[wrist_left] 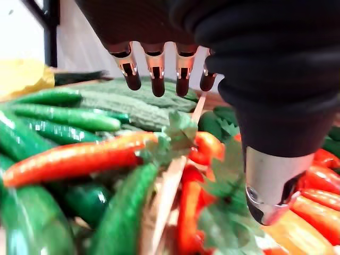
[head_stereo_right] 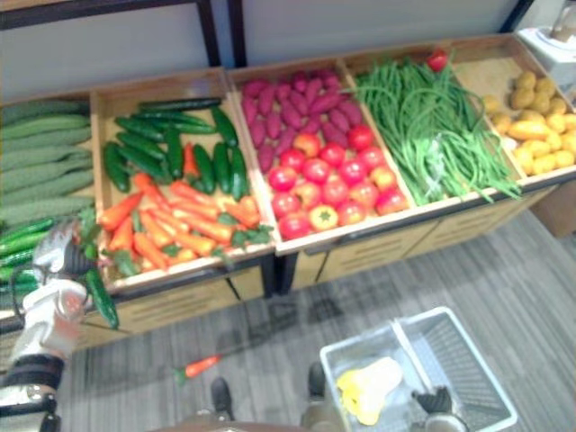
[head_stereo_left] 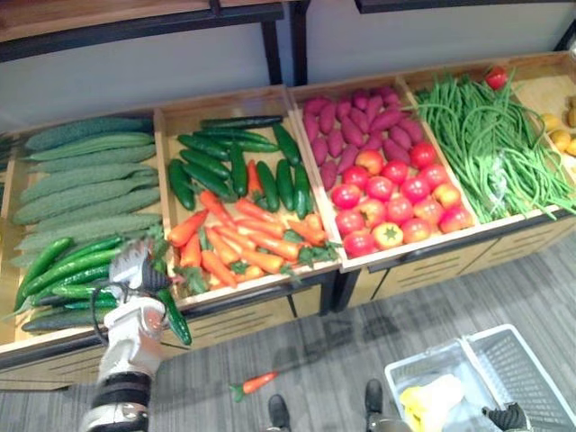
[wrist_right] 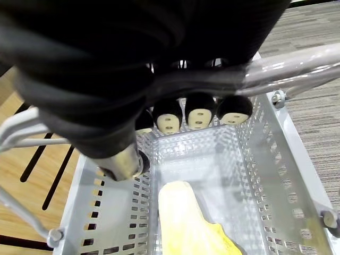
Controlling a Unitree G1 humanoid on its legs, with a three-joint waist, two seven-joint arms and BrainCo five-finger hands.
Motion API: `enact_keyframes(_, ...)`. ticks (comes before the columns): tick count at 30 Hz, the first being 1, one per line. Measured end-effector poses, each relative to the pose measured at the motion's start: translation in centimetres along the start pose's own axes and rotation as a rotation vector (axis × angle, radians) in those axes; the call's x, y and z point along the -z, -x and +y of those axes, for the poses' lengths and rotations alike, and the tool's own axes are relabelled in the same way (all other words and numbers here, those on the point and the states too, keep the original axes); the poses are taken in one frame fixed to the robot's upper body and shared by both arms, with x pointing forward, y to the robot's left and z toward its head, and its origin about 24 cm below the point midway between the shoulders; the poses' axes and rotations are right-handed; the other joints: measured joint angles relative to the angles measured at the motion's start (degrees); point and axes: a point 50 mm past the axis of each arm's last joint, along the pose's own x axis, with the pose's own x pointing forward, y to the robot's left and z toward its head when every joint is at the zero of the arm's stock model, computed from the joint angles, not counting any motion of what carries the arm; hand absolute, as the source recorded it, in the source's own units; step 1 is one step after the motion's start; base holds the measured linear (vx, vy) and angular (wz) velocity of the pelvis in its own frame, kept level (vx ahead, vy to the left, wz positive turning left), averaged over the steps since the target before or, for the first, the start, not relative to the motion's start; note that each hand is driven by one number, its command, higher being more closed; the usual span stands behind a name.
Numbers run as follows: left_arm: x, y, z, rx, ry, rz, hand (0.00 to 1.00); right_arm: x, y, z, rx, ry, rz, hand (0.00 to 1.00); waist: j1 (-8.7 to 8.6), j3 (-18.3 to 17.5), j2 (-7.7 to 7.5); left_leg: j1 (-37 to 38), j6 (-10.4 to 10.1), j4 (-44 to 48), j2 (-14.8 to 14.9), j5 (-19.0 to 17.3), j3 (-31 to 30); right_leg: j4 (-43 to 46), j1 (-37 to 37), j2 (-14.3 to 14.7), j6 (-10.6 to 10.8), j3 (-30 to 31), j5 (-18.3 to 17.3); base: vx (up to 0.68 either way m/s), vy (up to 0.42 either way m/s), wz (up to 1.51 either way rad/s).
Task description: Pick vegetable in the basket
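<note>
Hovering over a carrot (wrist_left: 79, 158) lying across cucumbers (wrist_left: 58, 119) at the front edge of the crate (head_stereo_left: 238, 319), left hand (head_stereo_left: 135, 265) with fingers straight and apart, right hand (wrist_right: 201, 114) curled round the handle (wrist_right: 287, 66) of the basket (head_stereo_left: 531, 369). Could knock the overhanging cucumber (head_stereo_left: 176, 317) off onto the floor (head_stereo_left: 360, 342), where a second carrot (head_stereo_left: 255, 384) lies. Open floor between crate and basket for the carry.

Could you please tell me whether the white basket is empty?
No, a pale yellow item lies on the bottom of the basket.
</note>
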Motion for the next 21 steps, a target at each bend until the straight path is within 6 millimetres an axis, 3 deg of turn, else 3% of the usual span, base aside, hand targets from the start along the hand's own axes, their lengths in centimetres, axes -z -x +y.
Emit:
enact_keyframes(2,0.0,0.9,-0.6,0.008,0.111,0.040,0.00,0.1,0.0,0.0,0.002,0.002,0.003,1.00,-0.10,-0.2,0.42,0.1,0.1,0.0,-0.1,-0.1,-0.5,-0.1,0.3,0.0,0.0,0.1,0.0,0.04,-0.014,-0.02)
enact_keyframes(5,-1.1,1.6,0.2,-0.033,0.157,-0.013,0.00,0.4,0.1,-0.1,0.003,0.006,0.016,1.00,-0.10,-0.5,0.76,0.6,0.1,0.0,0.0,-0.2,-1.7,0.0,0.8,0.1,0.0,-0.1,0.1,0.01,-0.008,0.01)
enact_keyframes(8,-2.5,2.3,0.1,-0.053,-0.047,-0.220,0.00,0.4,0.1,-0.3,0.004,0.027,0.003,1.00,-0.06,-0.9,1.46,1.3,0.1,0.0,-0.1,-0.6,-1.8,0.0,1.5,0.0,0.1,-0.1,0.0,0.00,0.000,0.00)
enact_keyframes(11,-3.0,2.5,0.1,-0.056,-0.076,-0.290,0.00,0.3,0.1,-0.4,-0.003,0.053,-0.022,1.00,-0.08,-1.1,1.71,1.4,-0.3,0.0,-0.2,-0.9,-1.8,-0.1,1.5,-0.2,-0.3,-0.1,-0.3,-0.02,-0.003,-0.02)
enact_keyframes(12,-3.2,2.5,0.1,-0.051,-0.084,-0.311,1.00,0.2,0.1,-0.4,-0.006,0.064,-0.029,1.00,-0.09,-1.1,1.71,1.4,-0.3,0.0,-0.2,-0.9,-1.8,-0.1,1.5,-0.2,-0.2,-0.1,-0.4,-0.03,-0.007,-0.02)
enact_keyframes(16,-3.6,2.5,0.1,-0.031,-0.111,-0.372,1.00,0.3,0.1,-0.3,-0.011,0.072,-0.029,1.00,-0.21,-1.3,1.64,1.4,-0.3,0.0,-0.3,-0.9,-2.3,-0.2,1.5,-0.2,-0.1,-0.1,-0.5,-0.01,-0.003,0.00)
enact_keyframes(17,-3.8,2.6,0.0,-0.023,-0.122,-0.395,0.00,0.4,0.2,-0.2,-0.015,0.077,-0.028,1.00,-0.20,-1.4,1.57,1.4,-0.3,0.0,-0.3,-1.0,-2.3,-0.2,1.6,-0.2,-0.1,-0.1,-0.5,0.00,0.000,0.00)
enact_keyframes(19,-3.9,2.6,0.0,-0.011,-0.134,-0.422,0.00,0.4,0.2,-0.2,-0.016,0.078,-0.027,1.00,-0.24,-1.6,1.48,1.4,-0.4,0.0,-0.3,-1.0,-2.3,-0.3,1.6,-0.2,0.0,-0.1,-0.5,0.00,0.000,0.00)
enact_keyframes(20,-4.0,2.6,0.0,-0.011,-0.134,-0.424,1.00,0.4,0.2,-0.1,-0.017,0.079,-0.027,1.00,-0.26,-1.7,1.46,1.4,-0.4,0.0,-0.3,-1.0,-2.3,-0.3,1.7,-0.2,0.2,-0.1,-0.2,0.00,0.000,0.00)
enact_keyframes(21,-3.9,2.6,0.0,-0.011,-0.134,-0.423,1.00,0.4,0.2,-0.1,-0.017,0.079,-0.026,1.00,-0.25,-1.8,1.46,1.4,-0.1,0.0,-0.3,-0.9,-2.3,-0.3,1.7,-0.2,0.1,0.0,0.0,0.00,0.000,0.00)
